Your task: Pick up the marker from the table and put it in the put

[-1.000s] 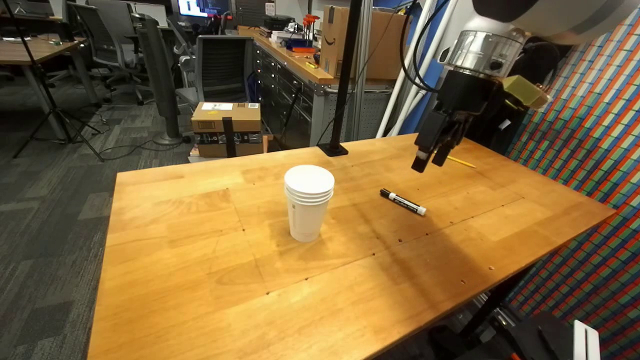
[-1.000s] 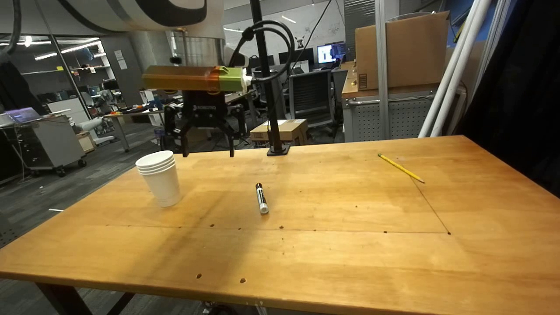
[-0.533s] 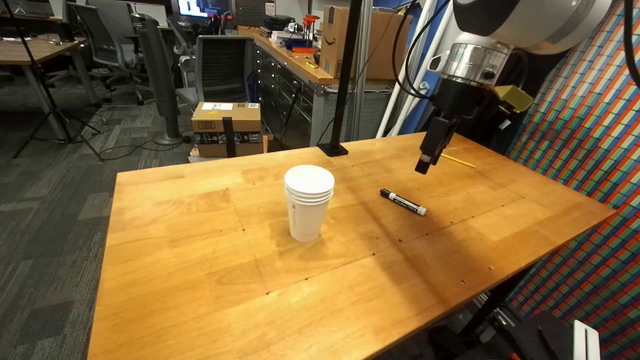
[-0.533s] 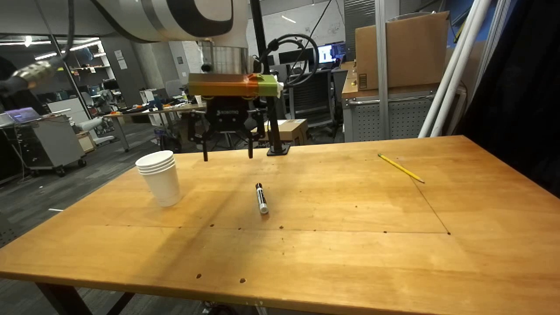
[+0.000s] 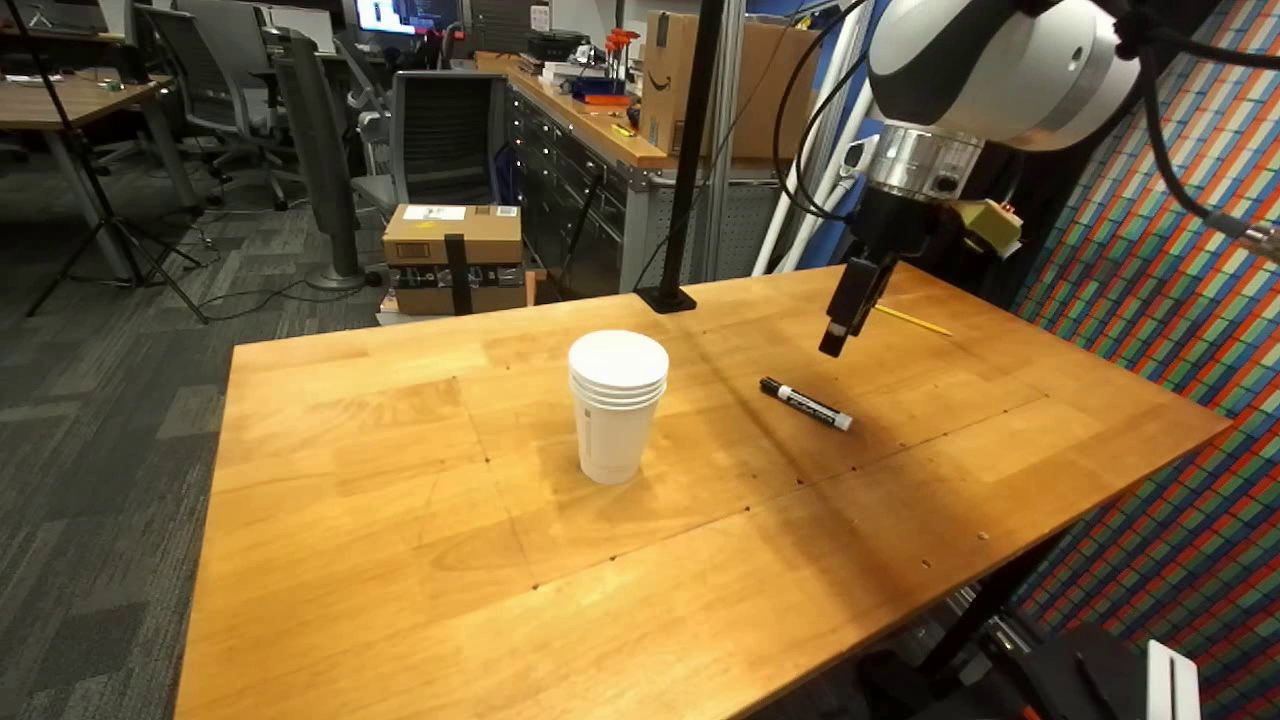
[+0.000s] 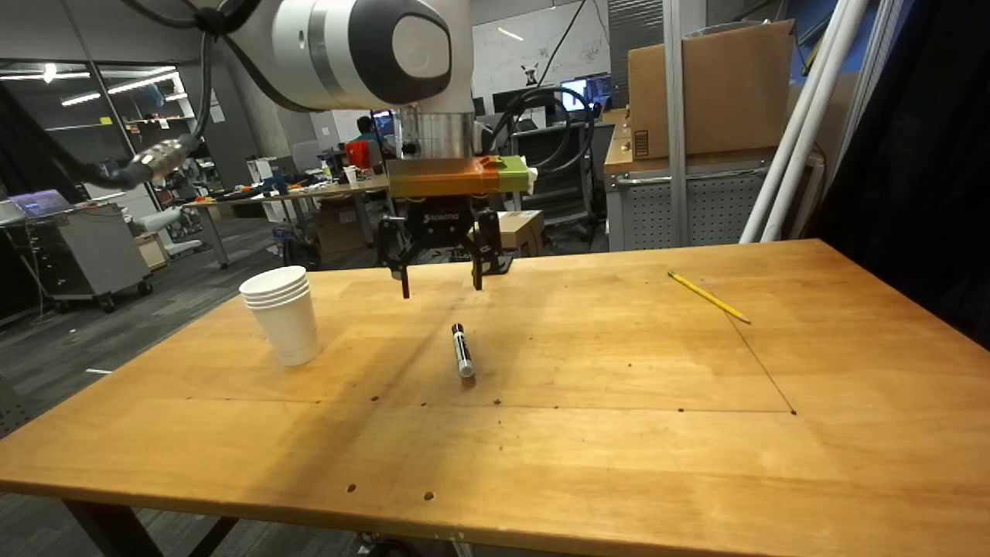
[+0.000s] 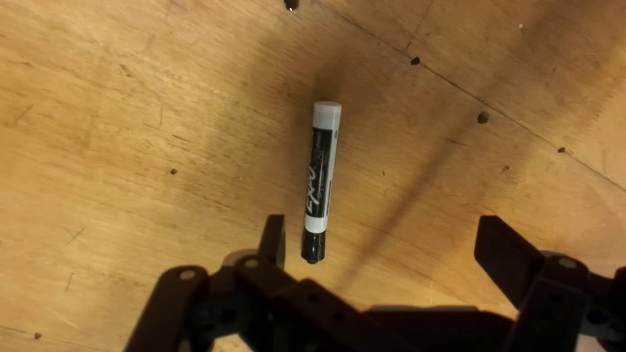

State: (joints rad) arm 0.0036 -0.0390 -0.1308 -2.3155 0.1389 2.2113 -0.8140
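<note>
– Warm wooden tabletop (image 7: 122, 146) filling the wrist view, small dark holes dotted right across the grain!

– And up close, black fingers (image 7: 506, 259), the jaws wide apart. That's the Robotiq gripper (image 6: 441, 292), hanging above the wood in both exterior views.

– Below it, our star: an Expo dry-erase marker (image 7: 322, 181), lying flat on the tabletop, apart from both fingers. Give me the colours!

– Glossy black cap at the gripper end, then a clean white band, then a black label with EXPO in white letters running lengthwise. Pale greyish-white plug at the other end! Some small print's too blurred to read.

– And that cap sits nearer one finger than the other. What else is out there?

– Stack of white paper cups (image 5: 615, 435), upright, well apart from the marker. Yellow pencil (image 6: 709, 297) lying on the wood too.

– Black post (image 5: 693, 150) at the table's far edge, and beyond it a mesh-back office chair (image 5: 450, 140)!
</note>
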